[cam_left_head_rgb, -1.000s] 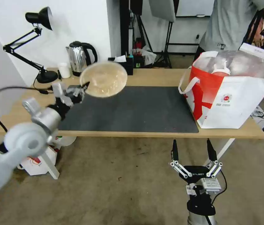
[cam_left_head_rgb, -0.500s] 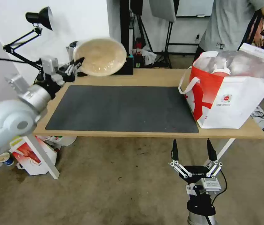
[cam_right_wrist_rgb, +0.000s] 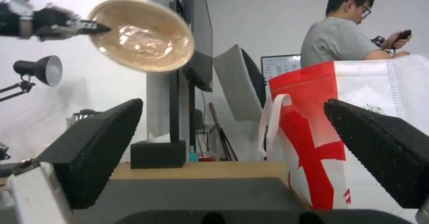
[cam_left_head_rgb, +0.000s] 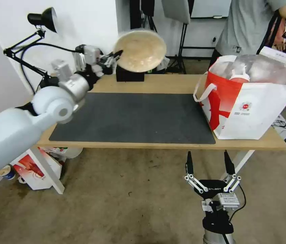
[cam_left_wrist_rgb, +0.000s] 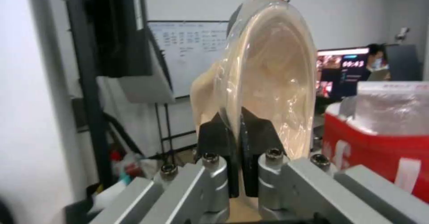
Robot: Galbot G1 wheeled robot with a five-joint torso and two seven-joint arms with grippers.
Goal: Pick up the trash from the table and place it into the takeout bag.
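Lettering on the right hand body read roughly "GALBOT", and the bag carried a small round red logo with print under it too fine to read. That bag stood at the right end of the bench, mouth open, foil lining showing, a red lidded cup inside near its left wall. The grey mat lay bare from its left edge to the bag's base, leaving open room above it. The left hand was up over the bench's far left part, its fingers clenched on the rim of the beige bowl. The bowl hung tilted on edge, well left of the bag and above a black box at the far edge. The right hand sat low in front of the bench's near edge, fingers spread wide and grasping nothing.
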